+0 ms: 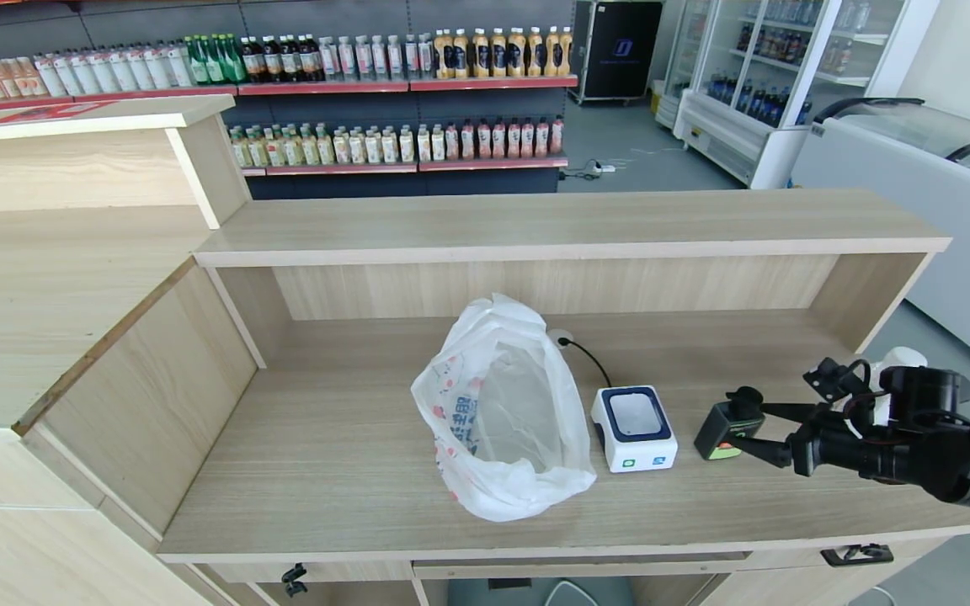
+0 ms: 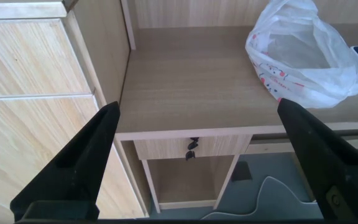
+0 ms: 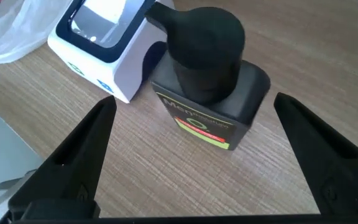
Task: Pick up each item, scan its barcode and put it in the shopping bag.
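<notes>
"While my right pincer (image 1: 746,427) hangs low over the table (image 1: 325,471), its fingers are spread wide and grip nothing."

"Where is the black pump bottle (image 1: 727,431), then?"

"Upright on the table, right between my two fingertips, its green-and-red label turned toward my wrist. From the wrist view I see neither finger pressing on it."

"What lies past it?"

"Just beyond the bottle, on the side away from my wrist, sits the white barcode scanner (image 1: 632,427). The two are close together but apart. A black cable (image 1: 588,360) runs from the scanner toward the back of the table. Farther along the same line is the shopping bag (image 1: 506,412), white plastic, slumped just beside the scanner with its mouth open."

"What about your other arm?"

"My left pincer (image 2: 197,109) is open just as wide and holds nothing. It is held out in front of the table's near edge, above a drawer (image 2: 191,148) with a key in it. The bag lies well ahead of it, off toward my right."
</notes>
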Controlling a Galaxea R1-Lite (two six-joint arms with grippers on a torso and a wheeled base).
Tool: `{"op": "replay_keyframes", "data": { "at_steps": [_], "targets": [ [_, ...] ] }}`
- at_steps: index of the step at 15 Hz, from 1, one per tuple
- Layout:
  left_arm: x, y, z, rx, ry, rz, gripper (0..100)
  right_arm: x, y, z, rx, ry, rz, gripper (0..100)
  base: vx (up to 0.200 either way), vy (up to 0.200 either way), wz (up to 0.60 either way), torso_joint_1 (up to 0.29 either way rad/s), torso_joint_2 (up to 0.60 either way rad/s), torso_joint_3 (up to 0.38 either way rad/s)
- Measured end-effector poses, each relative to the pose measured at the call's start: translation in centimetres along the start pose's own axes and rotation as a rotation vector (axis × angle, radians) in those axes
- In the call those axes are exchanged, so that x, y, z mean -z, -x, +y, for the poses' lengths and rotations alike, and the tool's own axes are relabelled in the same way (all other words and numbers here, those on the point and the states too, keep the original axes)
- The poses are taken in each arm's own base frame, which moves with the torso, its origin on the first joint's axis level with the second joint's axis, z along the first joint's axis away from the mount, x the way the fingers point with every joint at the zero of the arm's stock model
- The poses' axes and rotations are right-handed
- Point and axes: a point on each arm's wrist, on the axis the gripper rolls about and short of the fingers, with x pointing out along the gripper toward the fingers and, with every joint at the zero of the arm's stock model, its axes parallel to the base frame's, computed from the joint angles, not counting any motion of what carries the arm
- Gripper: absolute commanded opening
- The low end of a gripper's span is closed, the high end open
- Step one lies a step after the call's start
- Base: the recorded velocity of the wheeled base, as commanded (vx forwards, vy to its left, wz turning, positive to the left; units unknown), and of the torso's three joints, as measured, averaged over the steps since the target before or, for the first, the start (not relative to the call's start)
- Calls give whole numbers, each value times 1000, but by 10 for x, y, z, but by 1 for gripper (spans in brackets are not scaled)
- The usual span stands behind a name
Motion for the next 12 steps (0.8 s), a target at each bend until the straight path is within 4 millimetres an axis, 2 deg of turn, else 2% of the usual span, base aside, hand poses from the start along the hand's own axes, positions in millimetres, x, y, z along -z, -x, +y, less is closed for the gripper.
{"op": "replay_keyframes", "data": {
  "at_steps": [4,7,12],
  "targets": [
    [0,0,0,0,0,0,100,7,-19,9,-93,7,-10,100,0,0,0,0,0,0],
    [0,0,0,0,0,0,100,13,-24,12,-112,22,3,100,0,0,0,0,0,0],
    [0,0,0,1,0,0,100,-2,-37,-8,-91,63,-48,100,0,0,0,0,0,0]
  ]
}}
